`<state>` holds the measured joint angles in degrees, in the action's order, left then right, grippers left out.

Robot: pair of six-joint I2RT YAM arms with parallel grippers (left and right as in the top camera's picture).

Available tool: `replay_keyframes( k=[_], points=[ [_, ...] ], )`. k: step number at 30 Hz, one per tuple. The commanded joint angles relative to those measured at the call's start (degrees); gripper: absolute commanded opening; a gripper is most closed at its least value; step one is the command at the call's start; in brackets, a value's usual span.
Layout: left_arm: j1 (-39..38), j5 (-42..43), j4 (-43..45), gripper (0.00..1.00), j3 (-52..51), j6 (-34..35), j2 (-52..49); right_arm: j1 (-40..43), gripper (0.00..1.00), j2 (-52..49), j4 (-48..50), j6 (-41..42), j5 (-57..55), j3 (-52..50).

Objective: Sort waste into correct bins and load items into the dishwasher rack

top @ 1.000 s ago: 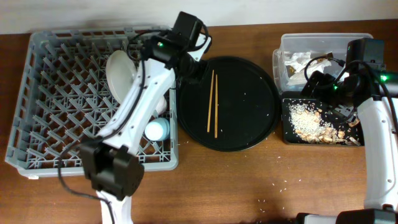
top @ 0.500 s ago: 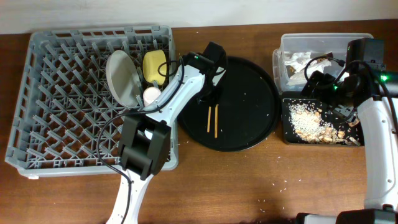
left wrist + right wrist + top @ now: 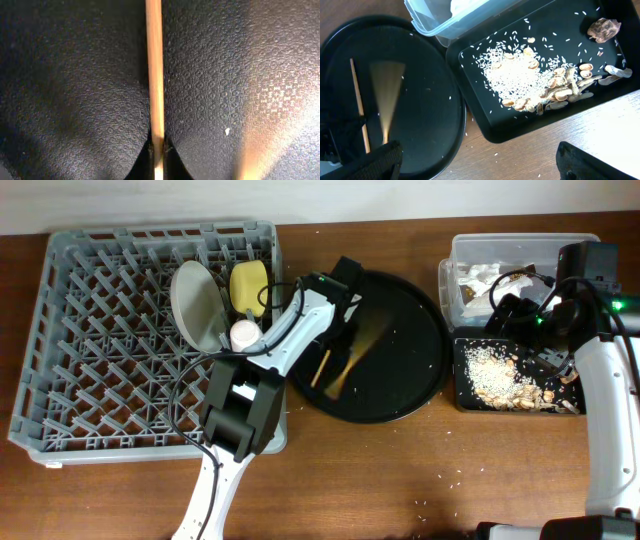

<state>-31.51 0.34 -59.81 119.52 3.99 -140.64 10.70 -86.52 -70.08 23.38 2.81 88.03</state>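
Observation:
My left gripper (image 3: pixel 335 330) hangs over the round black tray (image 3: pixel 410 310) and is shut on one thin wooden chopstick (image 3: pixel 155 75), pinched between its jaws at the bottom of the left wrist view. That chopstick (image 3: pixel 320 367) lies tilted on the tray. The other chopstick (image 3: pixel 348 360) is a blurred streak beside it. The grey dishwasher rack (image 3: pixel 60 380) holds the pale plate (image 3: pixel 195 305), the yellow bowl (image 3: pixel 248 283) and a small pale cup (image 3: pixel 243 333). My right gripper (image 3: pixel 480 167) stands open over the black rectangular tray beside the clear tub.
The clear tub (image 3: pixel 455 255) with white tissue and a wrapper sits at the back right. In front of it, the black rectangular tray (image 3: pixel 470 65) holds rice and beige shells. Loose grains dot the wooden table (image 3: pixel 450 480).
The left gripper has shut on one chopstick on the round tray. Both chopsticks have turned from straight to tilted, and one is blurred in motion. The right arm has not moved.

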Motion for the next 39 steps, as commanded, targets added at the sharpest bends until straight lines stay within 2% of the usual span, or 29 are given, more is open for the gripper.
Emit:
replay_keyframes(
  k=[1, 4, 7, 11, 12, 17, 20, 23, 28, 31, 34, 39],
  points=[
    [-1.51, 0.76, 0.42, 0.01, -0.37, -0.09, -4.33, 0.26, 0.98, -0.09, 0.0, 0.04, -0.5, 0.59],
    [-1.51, 0.96, -1.95, 0.01, 1.6, -0.09, -4.2, 0.26, 0.98, -0.09, 0.0, 0.04, -0.5, 0.59],
    [-1.18, 0.76, -7.67, 0.01, 10.32, -0.13, -4.2, 0.26, 0.98, -0.09, 0.0, 0.04, -0.5, 0.59],
    [0.28, -4.33, -17.86, 0.01, 30.49, -0.15, -4.09, 0.26, 0.98, -0.09, 0.0, 0.04, -0.5, 0.59],
    [1.9, -5.38, -22.6, 0.01, 39.12, -0.17, -3.69, 0.26, 0.98, -0.09, 0.0, 0.04, -0.5, 0.59],
    [7.56, -6.84, -36.92, 0.01, 60.5, -0.22, -2.21, 0.26, 0.99, -0.09, 0.0, 0.04, -0.5, 0.59],
    [11.76, -6.19, -36.92, 0.01, 59.54, -0.5, 4.0, 0.26, 0.98, -0.09, 0.0, 0.04, -0.5, 0.59],
    [14.73, -6.21, -36.92, 0.01, 51.91, -1.03, 13.77, 0.26, 0.99, -0.09, 0.0, 0.04, -0.5, 0.59],
    [20.28, -6.38, -36.65, 0.01, 15.96, 1.42, 34.62, 0.26, 0.98, -0.09, 0.0, 0.04, -0.5, 0.59],
    [21.35, -6.34, -31.85, 0.0, 0.39, 5.95, 36.15, 0.26, 0.99, -0.09, 0.0, 0.04, -0.5, 0.59],
    [21.29, -6.19, -18.6, 0.01, -13.44, 10.25, 36.15, 0.26, 0.98, -0.09, 0.0, 0.04, -0.5, 0.59],
    [22.29, -10.78, -5.79, 0.01, -25.18, 10.34, 36.11, 0.26, 0.98, -0.09, 0.0, 0.04, -0.5, 0.59]
  ],
)
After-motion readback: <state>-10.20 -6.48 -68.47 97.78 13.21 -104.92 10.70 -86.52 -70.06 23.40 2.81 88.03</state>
